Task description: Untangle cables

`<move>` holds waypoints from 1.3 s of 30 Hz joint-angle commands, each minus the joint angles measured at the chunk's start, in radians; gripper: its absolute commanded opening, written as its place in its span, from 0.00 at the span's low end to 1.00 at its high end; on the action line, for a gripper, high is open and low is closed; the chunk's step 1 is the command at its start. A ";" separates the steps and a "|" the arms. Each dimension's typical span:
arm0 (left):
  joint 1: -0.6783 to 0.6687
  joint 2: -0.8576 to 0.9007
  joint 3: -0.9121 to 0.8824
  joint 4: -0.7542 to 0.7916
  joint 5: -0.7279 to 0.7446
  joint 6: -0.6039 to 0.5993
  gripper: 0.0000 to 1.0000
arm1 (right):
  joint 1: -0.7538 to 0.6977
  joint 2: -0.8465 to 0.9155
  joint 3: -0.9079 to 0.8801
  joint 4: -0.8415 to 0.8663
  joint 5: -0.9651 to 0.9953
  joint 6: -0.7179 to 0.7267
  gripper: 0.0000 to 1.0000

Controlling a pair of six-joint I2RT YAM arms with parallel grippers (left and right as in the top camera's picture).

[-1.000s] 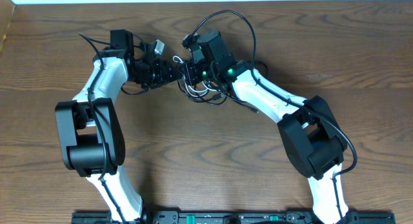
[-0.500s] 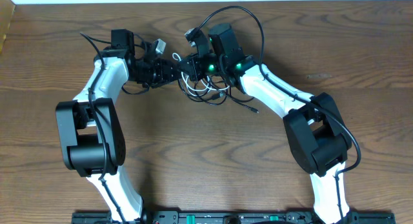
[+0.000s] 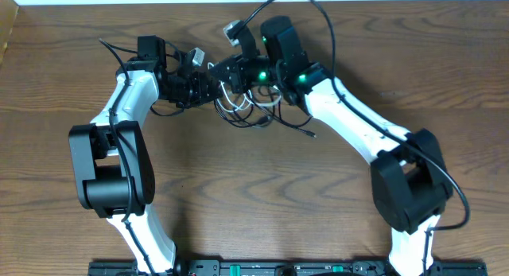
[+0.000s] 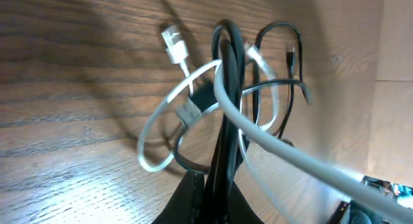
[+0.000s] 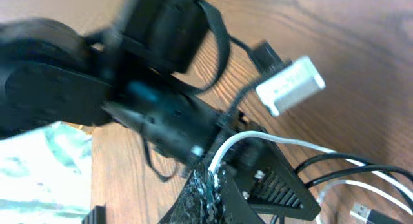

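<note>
Bunched in a tangle over the brown wooden worktop (image 3: 238, 188), between both arms: long thin black cable (image 4: 227, 75) clenched in left fingers (image 4: 190, 198), shorter thin white cable (image 4: 173, 48) pinched by right fingers (image 5: 271, 185), spare loops spread just beside them

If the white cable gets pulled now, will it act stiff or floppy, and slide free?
Probably floppy: the white cable curls in loose loops. Likely to snag, since it crosses the black cable. Likely light, being thin.
</note>
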 commanded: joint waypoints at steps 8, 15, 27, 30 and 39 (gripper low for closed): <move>-0.001 -0.004 -0.004 -0.003 -0.111 0.006 0.08 | -0.026 -0.148 0.013 -0.013 -0.024 -0.004 0.01; -0.001 -0.004 -0.004 -0.003 -0.111 0.006 0.08 | -0.049 -0.227 0.013 -0.032 -0.021 -0.033 0.01; -0.001 -0.004 -0.004 -0.004 -0.110 0.006 0.08 | -0.068 -0.242 0.012 -0.347 0.290 -0.107 0.52; -0.001 -0.004 -0.004 -0.003 -0.091 0.006 0.08 | -0.064 -0.227 0.012 -0.400 0.288 -0.106 0.60; -0.001 -0.004 -0.004 -0.014 0.052 0.076 0.08 | -0.058 -0.165 0.012 -0.434 0.236 -0.170 0.82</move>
